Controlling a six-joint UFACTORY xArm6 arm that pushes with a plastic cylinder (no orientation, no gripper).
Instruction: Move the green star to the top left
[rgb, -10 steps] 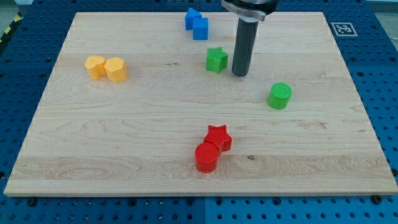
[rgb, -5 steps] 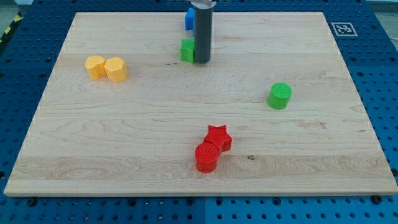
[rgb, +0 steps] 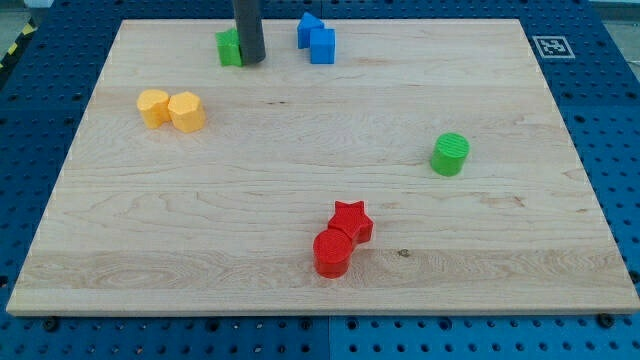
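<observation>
Green star (rgb: 229, 47) near board's (rgb: 300, 290) top, left of blue blocks (rgb: 316, 39); my tip (rgb: 251, 60) touching star's right side.

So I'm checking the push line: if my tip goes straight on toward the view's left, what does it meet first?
My tip meets the green star first; it sits right against its left side, apparently already touching.

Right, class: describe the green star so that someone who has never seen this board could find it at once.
Start at the wooden board and go to its top edge, left of centre, where the dark rod comes down. The green star sits right against my tip, on its left. The green cylinder is far off at the view's right, and the two blue blocks lie right of the rod.
</observation>
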